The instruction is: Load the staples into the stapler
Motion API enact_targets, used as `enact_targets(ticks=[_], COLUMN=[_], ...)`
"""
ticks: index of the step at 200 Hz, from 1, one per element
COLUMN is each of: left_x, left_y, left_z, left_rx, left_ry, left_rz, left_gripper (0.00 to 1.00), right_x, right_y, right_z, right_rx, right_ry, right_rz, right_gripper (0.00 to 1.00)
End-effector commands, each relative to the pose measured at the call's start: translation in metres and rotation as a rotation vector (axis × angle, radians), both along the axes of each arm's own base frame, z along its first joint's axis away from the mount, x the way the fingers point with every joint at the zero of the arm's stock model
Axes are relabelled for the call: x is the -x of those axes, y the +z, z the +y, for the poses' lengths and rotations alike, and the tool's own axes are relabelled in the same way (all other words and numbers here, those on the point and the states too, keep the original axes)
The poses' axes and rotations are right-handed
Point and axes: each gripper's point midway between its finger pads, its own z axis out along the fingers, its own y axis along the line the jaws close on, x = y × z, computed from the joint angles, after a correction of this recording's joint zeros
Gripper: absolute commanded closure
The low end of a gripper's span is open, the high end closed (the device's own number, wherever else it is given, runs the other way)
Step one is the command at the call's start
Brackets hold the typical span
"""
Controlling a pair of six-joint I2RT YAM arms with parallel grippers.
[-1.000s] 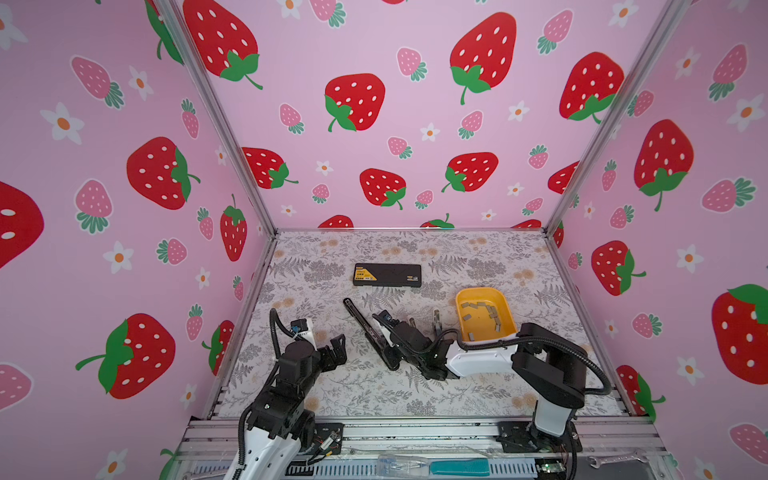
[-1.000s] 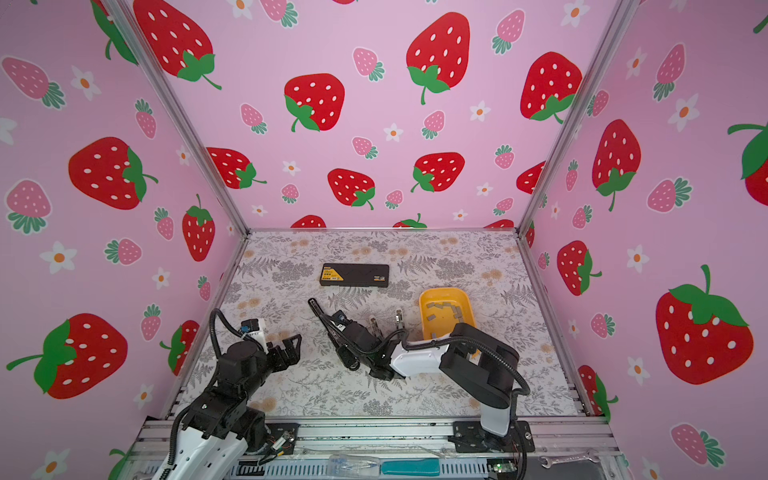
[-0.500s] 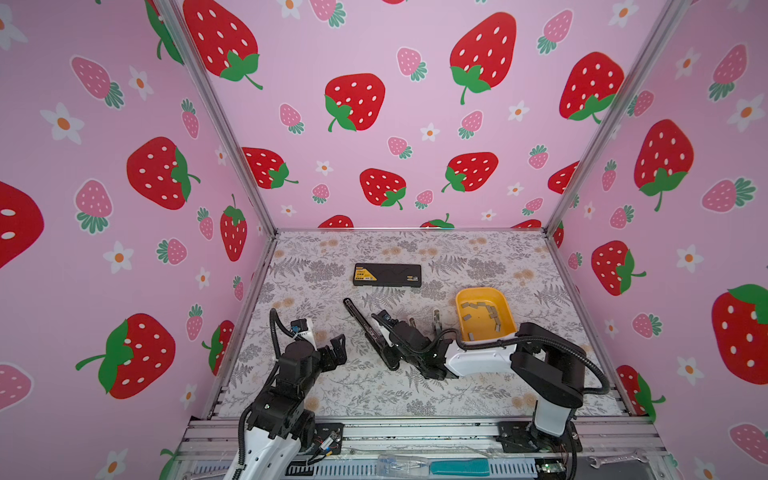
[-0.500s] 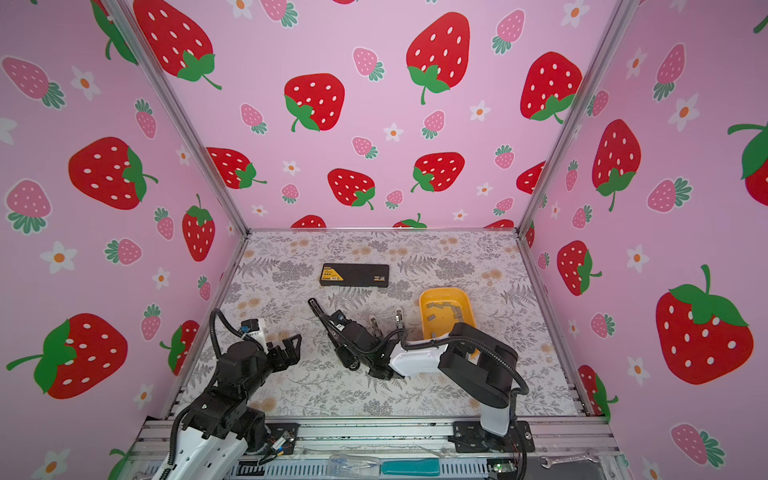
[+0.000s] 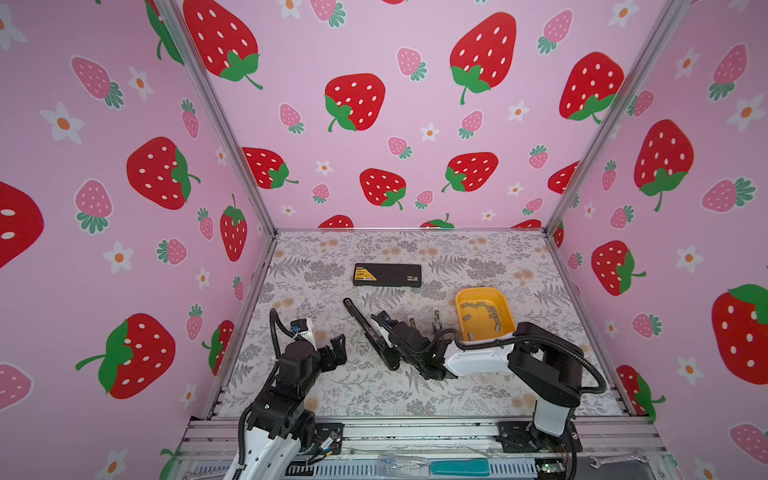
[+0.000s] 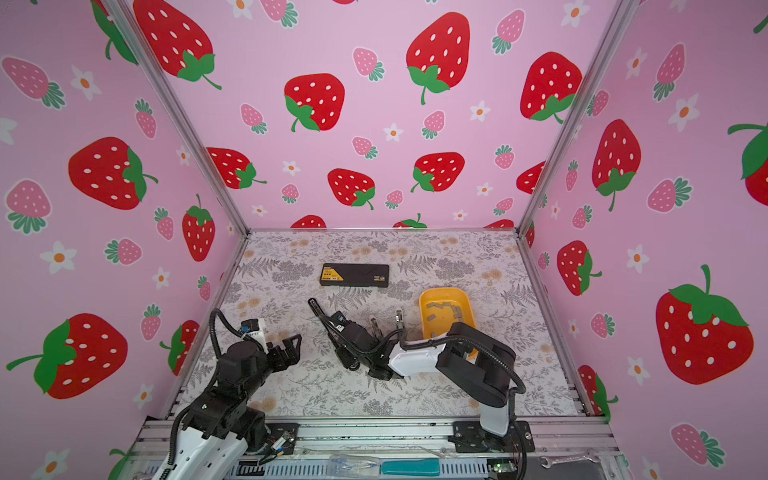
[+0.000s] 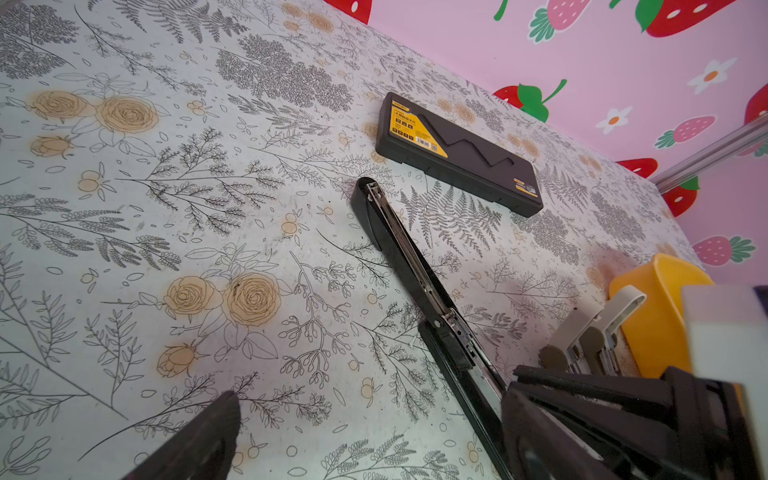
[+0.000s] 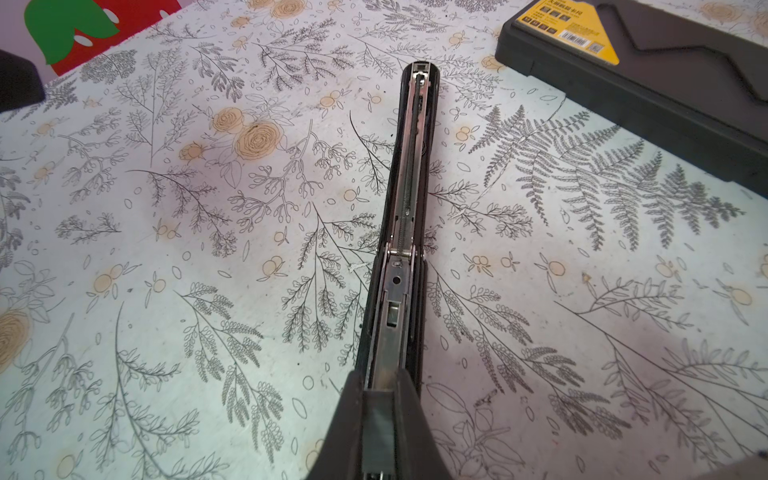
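The stapler [image 8: 410,166] lies opened flat, its channel bared. The right gripper [image 8: 379,384] is pressed together over one end of the channel; whether a strip is pinched cannot be told. The staples [image 5: 468,316] are in the tray [image 5: 478,291]. The left gripper [image 5: 337,348] is spread, idle. Any strip should be laid straight along the channel, legs down.

three pink walls [image 5: 395,124] printed with red and pale strawberries and white flowers are seen across the upper frame in both top views. they are joined by two slanting metal posts [image 5: 224,124]. the floor [image 5: 478,257], at lower centre, is covered with grey ferns and tan roses and bordered below by a metal rail [image 5: 415,432]. the scene is evenly lit.
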Motion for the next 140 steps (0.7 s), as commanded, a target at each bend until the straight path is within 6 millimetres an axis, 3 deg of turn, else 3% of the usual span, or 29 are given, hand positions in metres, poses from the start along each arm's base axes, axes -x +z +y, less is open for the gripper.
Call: enact_targets(ticks=[1,140], left_x=[0.0023,0.0026], left_y=[-0.0051,-0.0044], left_z=[0.0044,0.0049], left_rx=[-0.001,0.001], left_ry=[0.025,0.027], left_rz=[0.017,0.013], left_gripper=[0.01,0.01], right_x=[0.0017,0.0], right_y=[-0.0011,-0.0058], right_z=[0.0077,0.0056], right_rx=[-0.007,0.006], right_ry=[0.002,-0.012], right_rz=[0.017,0.017], right_gripper=[0.94,0.94])
